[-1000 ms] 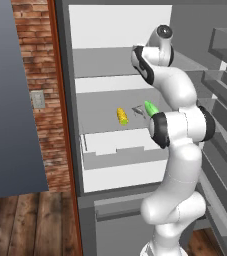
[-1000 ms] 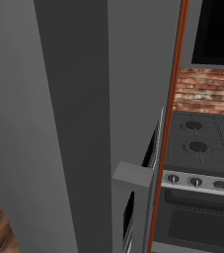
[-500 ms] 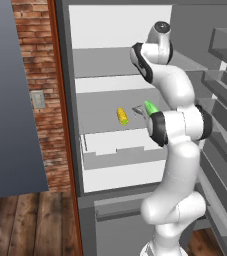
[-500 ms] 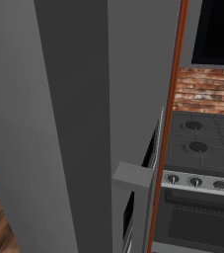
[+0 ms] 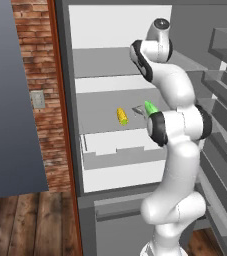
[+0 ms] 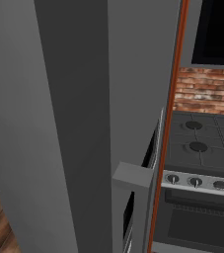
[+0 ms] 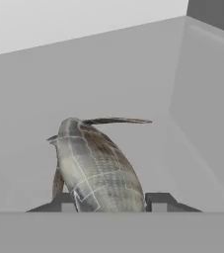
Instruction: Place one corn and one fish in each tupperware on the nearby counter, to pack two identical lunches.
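In the hand view a grey-brown scaled fish (image 7: pixel 96 168) with a thin tail lies on a pale fridge shelf. My gripper (image 7: pixel 112 200) is shut on it, one dark fingertip (image 7: pixel 158 200) pressed to each flank. In the left base view my arm reaches up into the open fridge. On the shelf below it lie a yellow corn (image 5: pixel 122 116), a green corn (image 5: pixel 150 107) and, between them, a thin grey fish (image 5: pixel 138 110). The tupperware and the counter are out of view.
A grey side wall (image 7: pixel 207 108) of the fridge stands close on the fish's right. Below the corn shelf a drawer (image 5: pixel 120 147) sticks out. Door bins (image 5: pixel 225 95) line the right side. The right base view has the fridge's grey flank (image 6: pixel 74 123) and a stove (image 6: pixel 202 148).
The jaws have come together from wide open. The arm's top joint has shifted slightly; the corn and the thin fish on the lower shelf lie as before.
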